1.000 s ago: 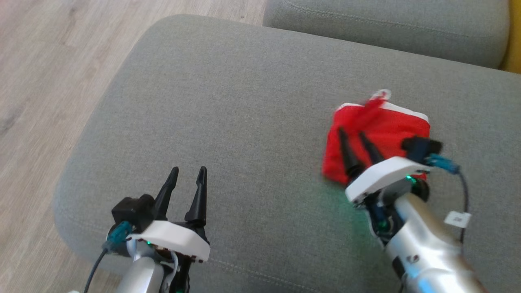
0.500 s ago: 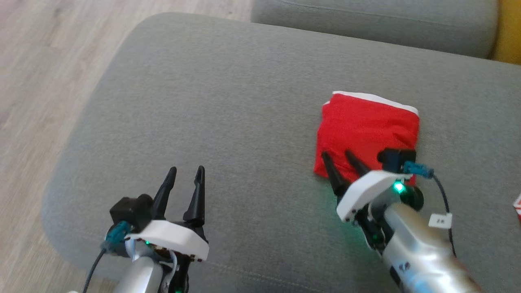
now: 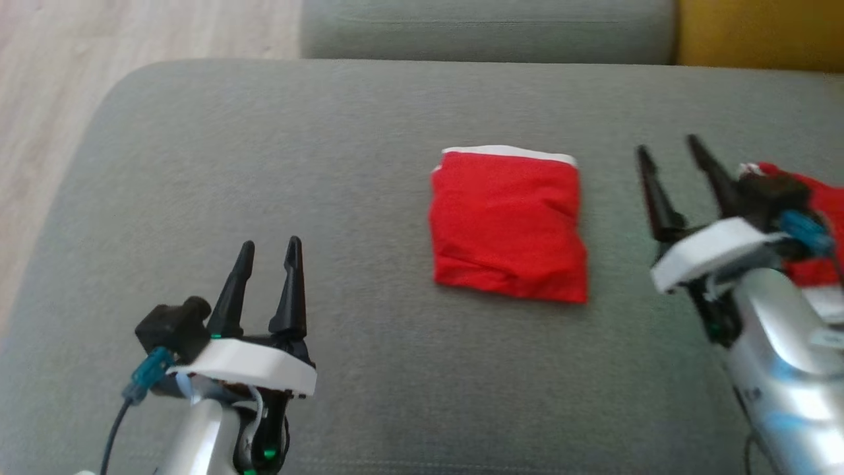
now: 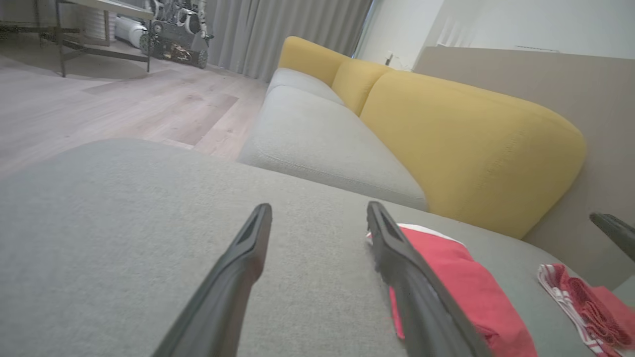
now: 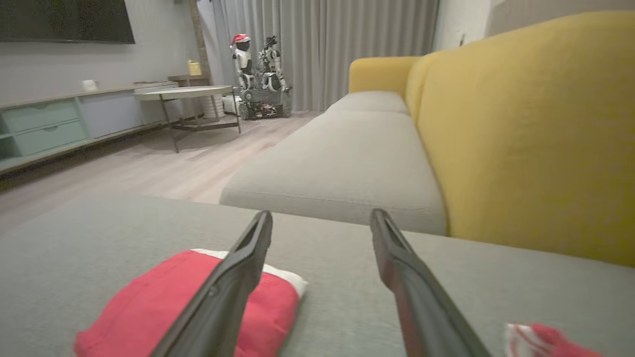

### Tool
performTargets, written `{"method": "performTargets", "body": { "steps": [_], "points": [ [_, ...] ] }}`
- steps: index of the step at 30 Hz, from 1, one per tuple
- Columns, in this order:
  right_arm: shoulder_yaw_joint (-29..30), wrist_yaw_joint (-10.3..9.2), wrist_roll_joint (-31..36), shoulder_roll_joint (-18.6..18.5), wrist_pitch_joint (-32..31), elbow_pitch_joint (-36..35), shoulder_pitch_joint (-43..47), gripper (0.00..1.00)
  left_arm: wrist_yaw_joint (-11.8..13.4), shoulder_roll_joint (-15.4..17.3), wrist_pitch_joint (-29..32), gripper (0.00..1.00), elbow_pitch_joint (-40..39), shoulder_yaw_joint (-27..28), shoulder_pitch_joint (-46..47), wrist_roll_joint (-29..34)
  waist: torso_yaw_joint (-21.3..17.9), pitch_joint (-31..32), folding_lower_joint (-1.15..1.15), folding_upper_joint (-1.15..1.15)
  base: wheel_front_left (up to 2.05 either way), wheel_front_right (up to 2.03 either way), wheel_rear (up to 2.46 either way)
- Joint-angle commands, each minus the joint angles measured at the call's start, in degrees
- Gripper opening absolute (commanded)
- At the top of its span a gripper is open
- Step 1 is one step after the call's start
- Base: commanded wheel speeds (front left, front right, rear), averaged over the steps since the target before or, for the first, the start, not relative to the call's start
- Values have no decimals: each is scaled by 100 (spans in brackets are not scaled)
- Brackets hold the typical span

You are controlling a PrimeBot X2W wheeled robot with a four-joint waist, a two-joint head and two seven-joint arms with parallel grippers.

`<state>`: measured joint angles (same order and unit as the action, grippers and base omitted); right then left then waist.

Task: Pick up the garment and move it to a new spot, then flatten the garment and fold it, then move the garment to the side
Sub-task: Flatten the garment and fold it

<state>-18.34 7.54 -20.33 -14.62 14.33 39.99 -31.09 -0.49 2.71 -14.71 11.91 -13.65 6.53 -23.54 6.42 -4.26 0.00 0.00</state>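
Observation:
The garment [image 3: 508,224] is a red cloth with a white hem, folded into a neat square and lying flat on the grey sofa cushion [image 3: 297,165]. It shows too in the left wrist view [image 4: 461,282] and the right wrist view [image 5: 183,302]. My right gripper [image 3: 667,148] hangs open to the right of it, apart from it, with nothing between its fingers [image 5: 238,277]. My left gripper [image 3: 269,245] is open and empty over the cushion at the lower left, well clear of the garment.
A second red and white cloth [image 3: 814,218] lies at the right edge behind my right wrist, also seen in the left wrist view [image 4: 580,302]. Yellow backrests [image 4: 466,144] rise behind the seat. Wooden floor [image 3: 39,99] lies beyond the cushion's left edge.
My right gripper has lifted off the folded garment and swung away to its right, empty. The head camera has turned right, so the garment now sits mid-frame. The left gripper has moved a little.

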Motion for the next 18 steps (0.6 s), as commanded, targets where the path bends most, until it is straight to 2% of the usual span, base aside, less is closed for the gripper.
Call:
{"method": "performTargets", "body": {
  "steps": [1,5,10,18],
  "points": [
    [-15,-5,108,-5,61,-209,111,100,11,17,-29,100,-217,228,304,-22,-171,44,0,0,0,0,0],
    [767,-5,993,-16,64,-1052,720,100,11,17,-29,100,-228,303,317,21,-383,56,0,0,0,0,0],
    [1513,-5,1748,325,62,-2011,1465,100,-21,17,-29,100,-200,341,239,128,-546,59,0,0,0,0,0],
    [2054,-5,2105,896,-88,-2875,2383,100,-29,17,-29,100,-135,225,-23,339,-621,32,0,0,0,0,0]
  ]
}}
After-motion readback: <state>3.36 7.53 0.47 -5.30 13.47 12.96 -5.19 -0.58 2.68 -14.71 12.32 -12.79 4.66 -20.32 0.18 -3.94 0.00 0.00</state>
